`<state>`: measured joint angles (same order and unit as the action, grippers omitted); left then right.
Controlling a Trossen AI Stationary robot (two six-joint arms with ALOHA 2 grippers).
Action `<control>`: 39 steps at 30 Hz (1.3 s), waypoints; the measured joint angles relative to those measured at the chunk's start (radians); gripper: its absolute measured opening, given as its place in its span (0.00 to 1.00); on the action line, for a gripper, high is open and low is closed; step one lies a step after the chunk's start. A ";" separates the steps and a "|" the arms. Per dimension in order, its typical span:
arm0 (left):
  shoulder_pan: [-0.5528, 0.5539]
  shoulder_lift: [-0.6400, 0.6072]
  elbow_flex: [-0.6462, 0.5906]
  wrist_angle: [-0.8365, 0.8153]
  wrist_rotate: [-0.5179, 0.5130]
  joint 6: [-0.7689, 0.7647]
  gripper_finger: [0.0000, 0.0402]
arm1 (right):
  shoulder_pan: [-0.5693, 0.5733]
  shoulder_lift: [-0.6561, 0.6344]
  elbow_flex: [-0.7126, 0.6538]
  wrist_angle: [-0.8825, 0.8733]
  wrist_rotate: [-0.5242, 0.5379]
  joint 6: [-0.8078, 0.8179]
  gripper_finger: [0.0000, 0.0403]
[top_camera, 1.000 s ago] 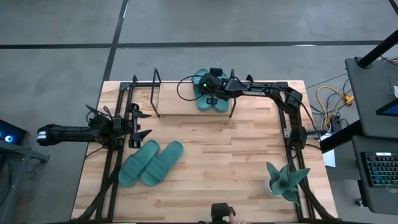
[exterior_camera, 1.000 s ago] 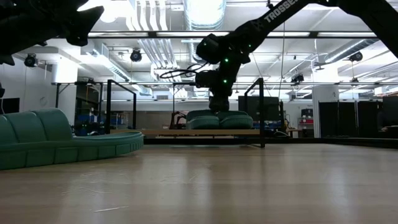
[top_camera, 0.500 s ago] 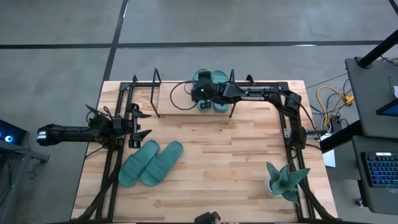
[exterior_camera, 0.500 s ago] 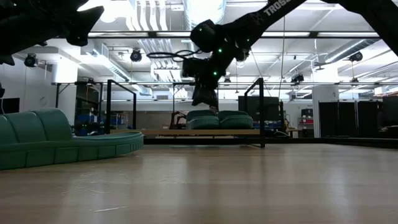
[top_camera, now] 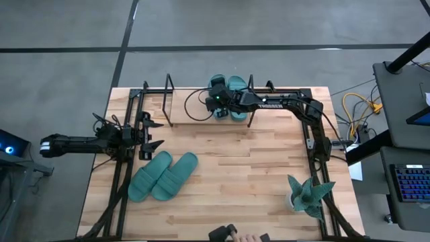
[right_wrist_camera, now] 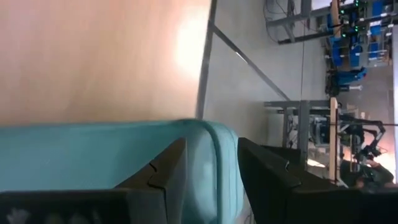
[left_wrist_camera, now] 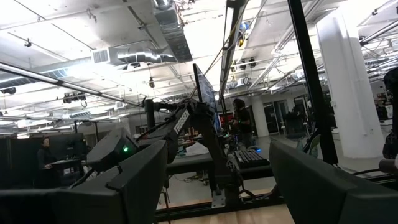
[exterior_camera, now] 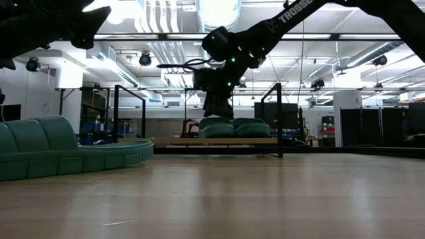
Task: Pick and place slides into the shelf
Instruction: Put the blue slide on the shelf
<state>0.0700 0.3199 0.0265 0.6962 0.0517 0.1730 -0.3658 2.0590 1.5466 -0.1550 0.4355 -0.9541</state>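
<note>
Two teal slides [top_camera: 236,83] [exterior_camera: 251,127] lie side by side on the right part of the shelf [top_camera: 191,111], a black rod rack with a wooden board at the table's far edge. My right gripper [top_camera: 218,102] [exterior_camera: 218,111] hovers open just above the left one of the pair [exterior_camera: 214,127]. In the right wrist view that slide's rounded edge [right_wrist_camera: 214,146] shows between the fingers of my right gripper [right_wrist_camera: 211,180]. Two more slides [top_camera: 163,176] [exterior_camera: 40,149] rest sole down on the table at the near left. My left gripper [top_camera: 153,128] [left_wrist_camera: 217,180] waits open at the left edge. My right gripper comes slanting down from the table's right side, its open fingers on either side of the slide's rounded edge [right_wrist_camera: 217,162]. The slide lies flat on the shelf's board. I cannot tell whether the fingers touch it.
A teal spiky ornament [top_camera: 308,195] stands at the near right corner. Black frame rails [top_camera: 119,175] run along the table's left and right sides. A person's hand [top_camera: 247,237] shows at the near edge. Bare tabletop [top_camera: 235,158] lies in the middle, and the shelf's left half [top_camera: 181,107] holds nothing.
My right gripper has gone a short way toward the table's left along the shelf, risen a little off the slides and rolled about its own axis. The two slides on the shelf stay where they were.
</note>
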 joint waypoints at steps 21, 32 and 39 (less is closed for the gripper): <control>0.000 0.000 0.000 0.000 0.000 0.000 0.67 | -0.050 0.040 0.000 0.053 0.009 -0.058 0.24; 0.000 0.000 0.000 0.000 -0.001 0.000 0.67 | -0.059 0.040 0.000 0.030 -0.021 0.002 0.03; 0.000 0.000 0.000 0.000 0.000 0.000 0.67 | -0.057 0.040 0.001 0.042 0.061 0.018 0.02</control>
<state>0.0700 0.3199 0.0265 0.6964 0.0513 0.1734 -0.4227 2.0991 1.5479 -0.1127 0.4960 -0.9361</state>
